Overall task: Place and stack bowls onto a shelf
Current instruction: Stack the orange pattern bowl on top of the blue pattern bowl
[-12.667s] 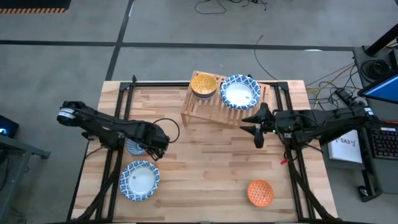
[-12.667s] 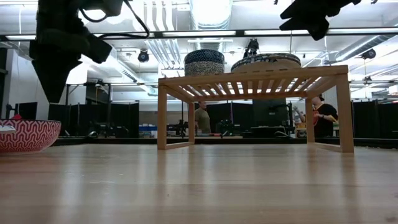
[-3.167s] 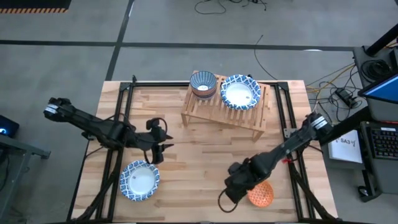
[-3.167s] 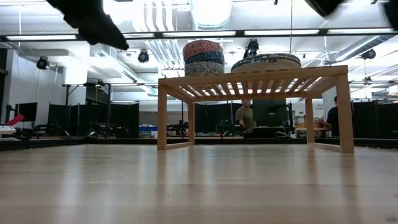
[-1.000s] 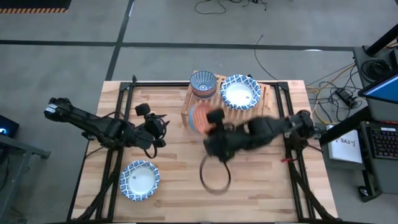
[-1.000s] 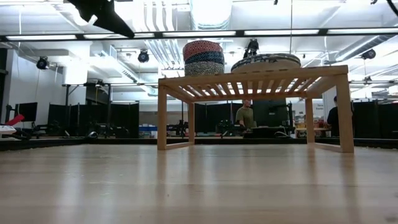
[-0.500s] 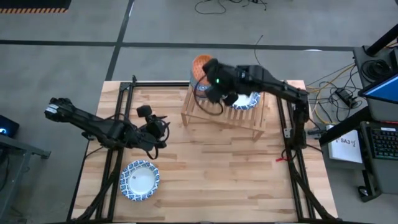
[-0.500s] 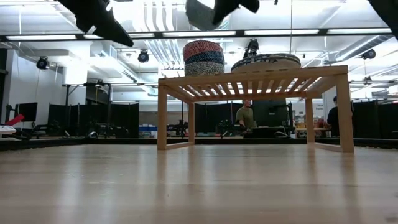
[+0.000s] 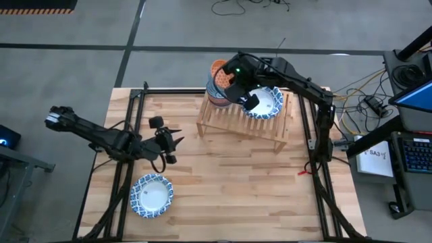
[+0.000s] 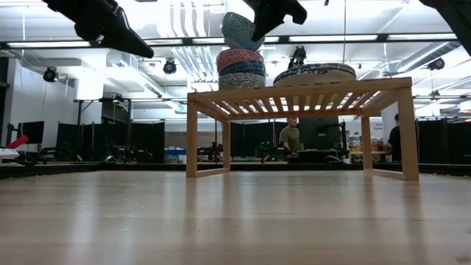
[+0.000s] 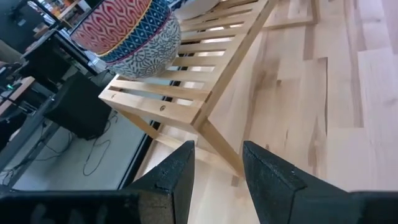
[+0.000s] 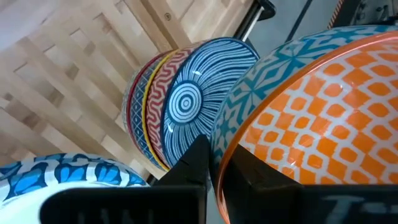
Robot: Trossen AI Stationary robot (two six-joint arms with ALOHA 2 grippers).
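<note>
Currently, the left gripper (image 9: 169, 140) is hovering over the table (image 9: 223, 182) with its jaws parted and nothing between them; the wide bowl (image 9: 152, 196) on the table is lying just beside and below it. The shelf (image 9: 246, 121) is standing ahead of these open jaws, as the left wrist view is showing. The right gripper (image 9: 233, 82) is hanging above the shelf's left end, its jaws clamped on the rim of the orange bowl (image 9: 217, 69). This bowl is tilting directly over the stack (image 10: 241, 68) of small bowls, not yet resting on it. A second wide bowl (image 9: 264, 102) is sitting on the shelf just right of the jaws.
</note>
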